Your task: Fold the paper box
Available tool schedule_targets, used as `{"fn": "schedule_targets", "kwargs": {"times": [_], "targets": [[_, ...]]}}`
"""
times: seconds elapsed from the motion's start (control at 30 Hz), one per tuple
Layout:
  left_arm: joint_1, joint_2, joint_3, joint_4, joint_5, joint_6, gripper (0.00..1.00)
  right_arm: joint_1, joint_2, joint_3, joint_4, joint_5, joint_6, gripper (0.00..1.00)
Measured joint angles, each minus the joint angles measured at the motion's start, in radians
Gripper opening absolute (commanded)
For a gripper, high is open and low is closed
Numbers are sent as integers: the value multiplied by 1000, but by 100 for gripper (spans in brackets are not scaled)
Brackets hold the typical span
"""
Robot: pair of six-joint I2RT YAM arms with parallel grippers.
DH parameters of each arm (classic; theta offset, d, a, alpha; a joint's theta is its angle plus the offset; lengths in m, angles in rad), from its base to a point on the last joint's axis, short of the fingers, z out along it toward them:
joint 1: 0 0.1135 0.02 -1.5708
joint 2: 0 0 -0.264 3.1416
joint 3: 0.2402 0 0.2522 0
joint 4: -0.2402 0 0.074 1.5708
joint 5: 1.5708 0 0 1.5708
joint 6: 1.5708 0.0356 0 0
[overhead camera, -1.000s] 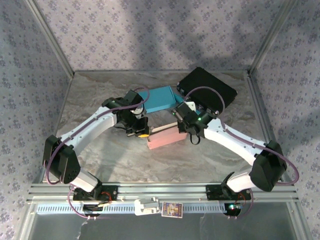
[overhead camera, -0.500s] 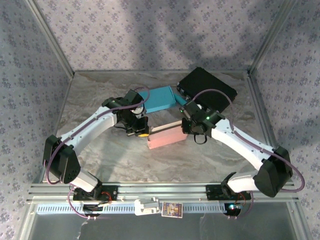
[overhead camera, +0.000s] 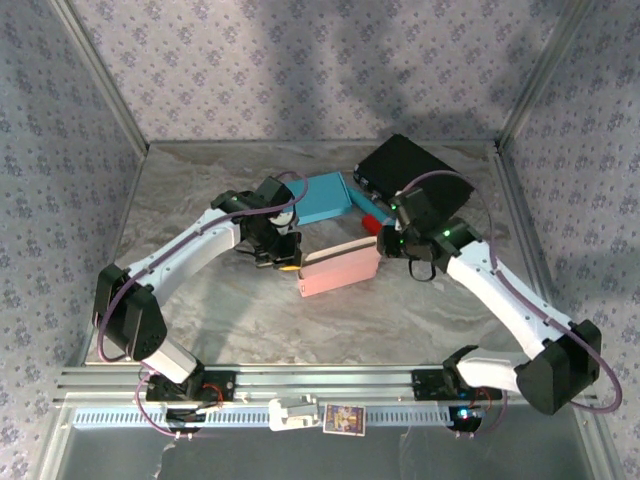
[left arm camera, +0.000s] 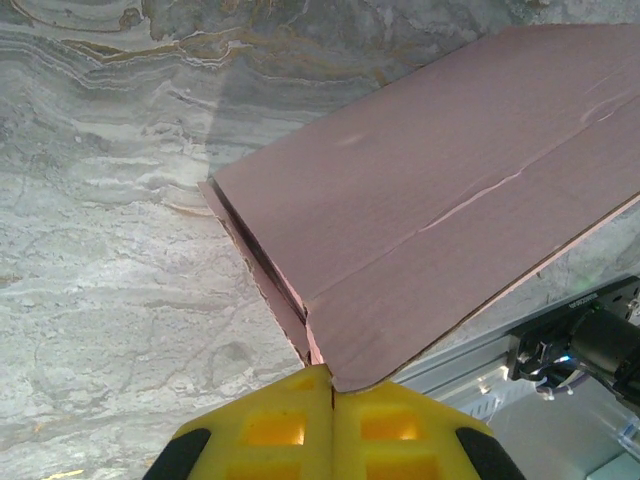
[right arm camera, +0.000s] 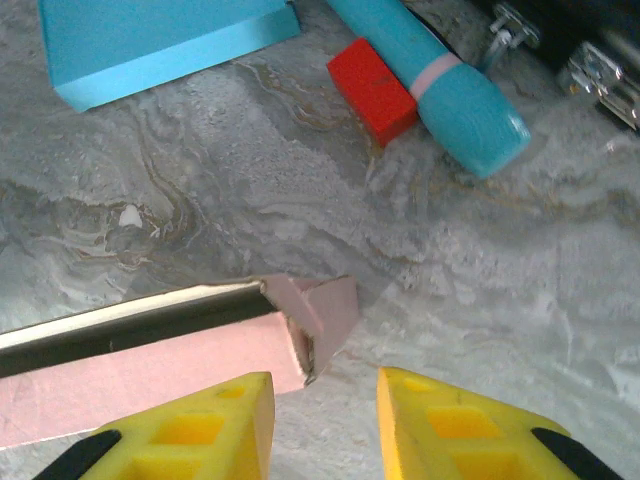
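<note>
The left pincer [left arm camera: 332, 385] is clamped on a corner of the pink paper box [overhead camera: 340, 272], which lies at the centre of the worktop [overhead camera: 400, 310]. The card looks light, thin and easily creased, so it is best gripped at edges and flaps. The right pincer [right arm camera: 325, 392] stands apart beside the end flap [right arm camera: 328, 305].

The left arm [overhead camera: 185, 255] reaches forward and inward. The left gripper [left arm camera: 332, 385] has its yellow fingers pressed together on a corner of the pink paper box [left arm camera: 440, 200]. The right arm [overhead camera: 500, 290] also bends inward, and the right gripper [right arm camera: 325, 390] points down with its fingers apart.
</note>
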Motion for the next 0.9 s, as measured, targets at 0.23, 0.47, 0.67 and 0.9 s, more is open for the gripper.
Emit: {"fn": "schedule_targets", "kwargs": {"times": [0.23,0.47,0.67,0.9], "targets": [[-4,2,2,0,-7,10,0,-74,153,24,-2,-185,-265,36],[-5,7,8,-4,-8,10,0,-80,196,107,-21,-206,-362,35],[-5,16,22,-19,-11,11,0,-86,212,127,-29,-208,-385,30],[-5,18,24,-23,-11,17,0,-85,243,128,-36,-207,-400,20]]}}
